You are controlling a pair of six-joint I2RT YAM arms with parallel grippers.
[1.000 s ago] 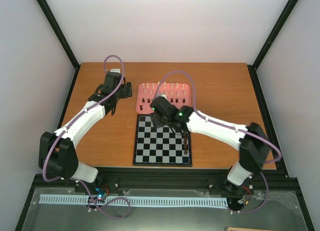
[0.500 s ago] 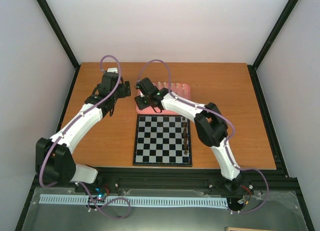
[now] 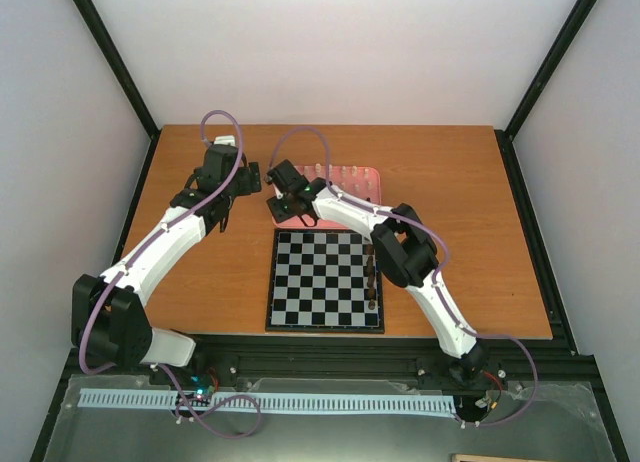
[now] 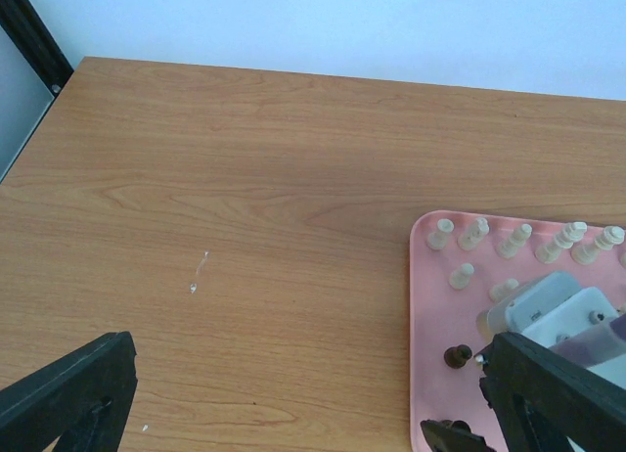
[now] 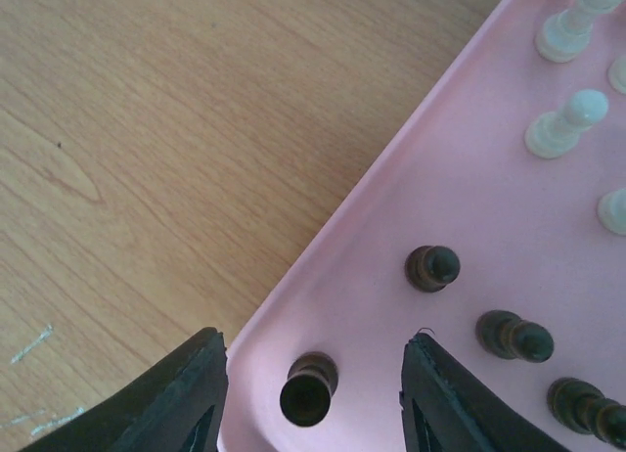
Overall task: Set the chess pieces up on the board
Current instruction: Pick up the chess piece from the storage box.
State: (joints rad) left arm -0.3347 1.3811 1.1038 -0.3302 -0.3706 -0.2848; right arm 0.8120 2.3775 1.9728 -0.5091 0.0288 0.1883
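Note:
My right gripper (image 5: 313, 401) hangs open over the near left corner of the pink tray (image 5: 489, 207). A dark brown chess piece (image 5: 309, 398) stands upright between its fingers (image 5: 181, 398), with a gap on either side. More dark pieces (image 5: 432, 267) and cream pieces (image 5: 562, 124) stand further in on the tray. The board (image 3: 315, 282) lies in front of the tray, with a column of dark pieces (image 3: 372, 279) along its right edge. My left gripper (image 4: 313, 418) is open over bare wood, left of the tray (image 4: 435, 305).
The right arm's wrist (image 4: 562, 310) reaches across the tray in the left wrist view. A row of cream pieces (image 4: 509, 239) lines the tray's far side. The left gripper (image 3: 238, 179) and the right gripper (image 3: 292, 204) sit close together by the tray's left edge.
The right arm has swung from over the board back to the tray's near left corner. Its jaws have narrowed around a dark piece. The left arm has barely shifted.

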